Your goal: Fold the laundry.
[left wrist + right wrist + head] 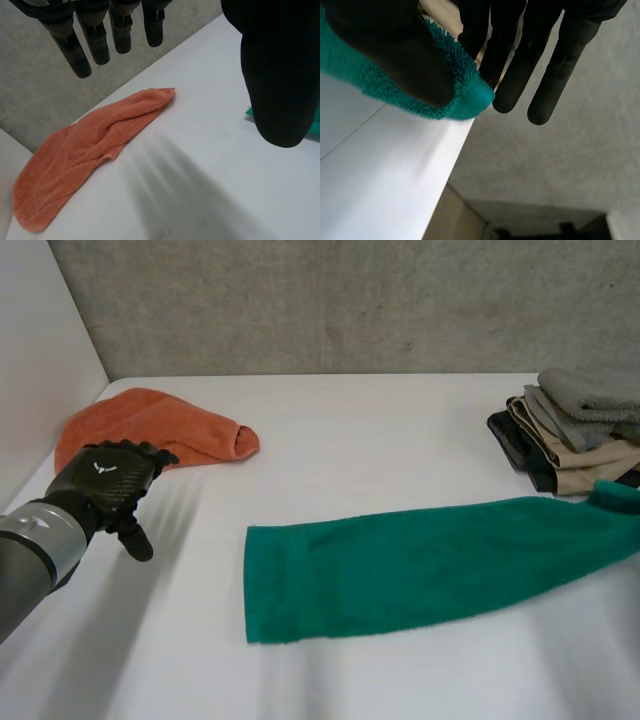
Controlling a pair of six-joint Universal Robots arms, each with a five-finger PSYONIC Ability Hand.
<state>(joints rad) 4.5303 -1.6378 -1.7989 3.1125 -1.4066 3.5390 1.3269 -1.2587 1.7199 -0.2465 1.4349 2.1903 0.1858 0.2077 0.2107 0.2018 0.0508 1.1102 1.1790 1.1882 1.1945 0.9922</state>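
Observation:
A green towel (430, 560) lies stretched across the white table (380, 440), its right end lifted at the table's right side. In the right wrist view my right hand (395, 50) pinches a corner of the green towel (465, 95) between thumb and straight fingers (515, 60). An orange towel (160, 430) lies crumpled at the back left. My left hand (110, 480) hovers just in front of it, open and holding nothing. In its wrist view the left hand (280, 75) has straight fingers (95, 40) above the orange towel (85, 150).
A stack of folded grey, beige and dark laundry (580, 430) sits at the back right, close to the green towel's lifted end. A white wall (40, 360) borders the table's left side and a grey wall (350, 300) stands behind it.

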